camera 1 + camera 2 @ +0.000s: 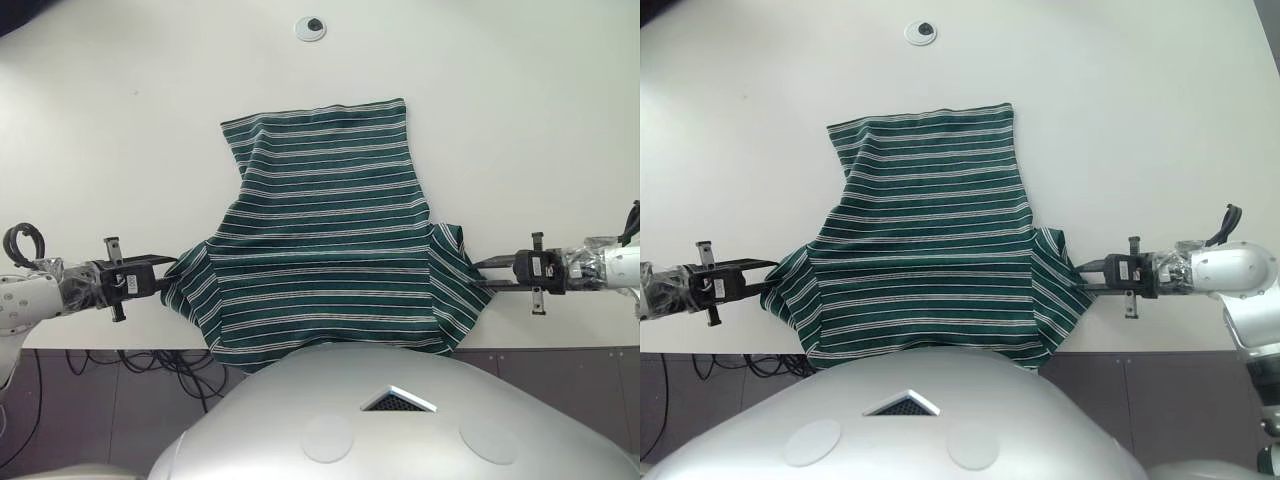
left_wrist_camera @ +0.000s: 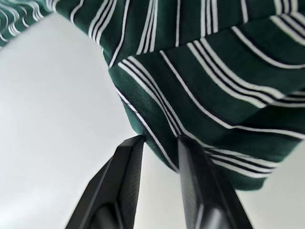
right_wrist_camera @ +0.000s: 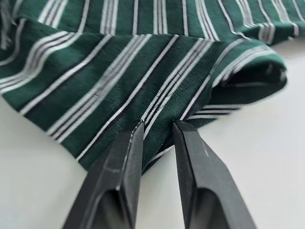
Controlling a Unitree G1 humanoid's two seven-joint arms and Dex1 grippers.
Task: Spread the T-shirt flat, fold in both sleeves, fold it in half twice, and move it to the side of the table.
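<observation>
The T-shirt (image 1: 330, 230), dark green with thin white stripes, lies on the white counter (image 1: 120, 120). Its hem end points away from the robot and its shoulder end reaches the counter's near edge. The body narrows toward the hem and the cloth lies fairly smooth, with soft creases along both flanks. Each sleeve is bunched outward at the wide near end.

The left jaws sit at the outer tip of the T-shirt's left sleeve (image 1: 195, 290), low over the counter and pointing straight in at the cloth. In the left wrist view they stand a narrow way apart. The sleeve's striped hem (image 2: 157, 143) lies just at their tips, its edge dipping into the gap, and white counter shows between them farther back.

The right jaws sit likewise at the outer tip of the T-shirt's right sleeve (image 1: 455, 280), facing inward. The right wrist view shows them narrowly parted too. The folded edge of the sleeve (image 3: 157, 129) sits between their tips, and neither side is pressed tight on it.

Beyond the T-shirt's hem, well apart from it, a small round cap (image 1: 311, 27) is set into the counter.
</observation>
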